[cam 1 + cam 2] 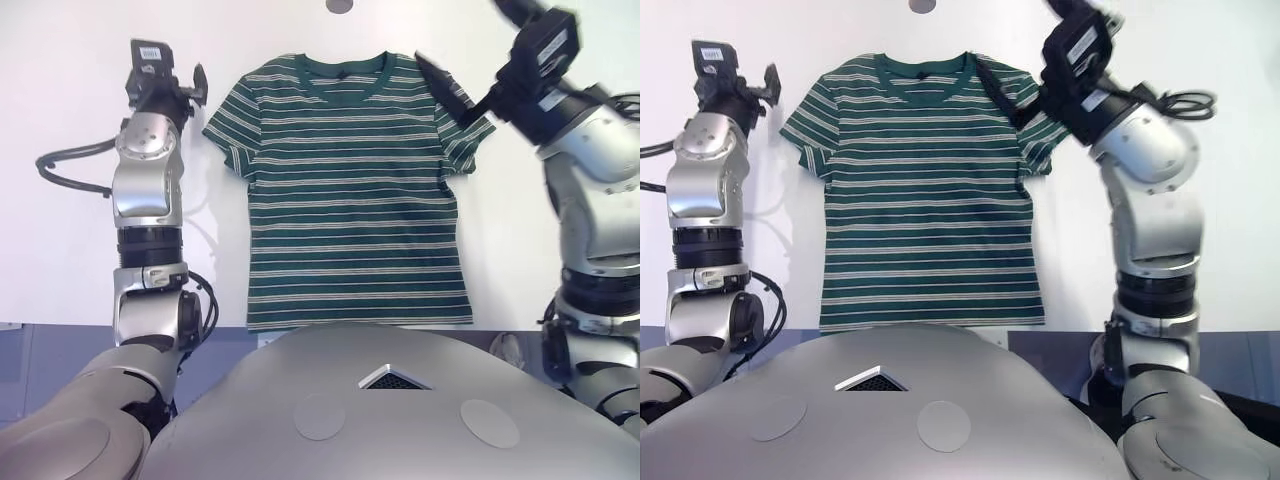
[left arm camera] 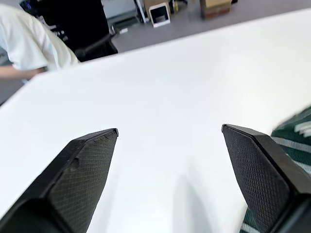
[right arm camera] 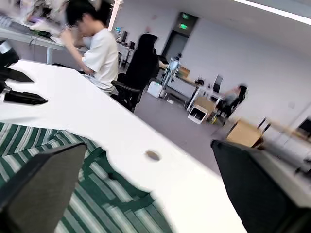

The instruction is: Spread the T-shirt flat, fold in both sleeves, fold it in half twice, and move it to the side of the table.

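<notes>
Left eye view: finds T-shirt (image 1: 355, 190) flat on table (image 1: 60, 260), left gripper (image 2: 170, 132) agape beside left sleeve (image 1: 228, 140), right gripper (image 3: 148, 144) agape above right sleeve (image 1: 465, 135). Risks, on a shallow pinch, dragging cloth askew and wrinkling the spread.

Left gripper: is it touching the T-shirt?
Apart. Right eye view shows bare table between the open left gripper and the T-shirt.
</notes>
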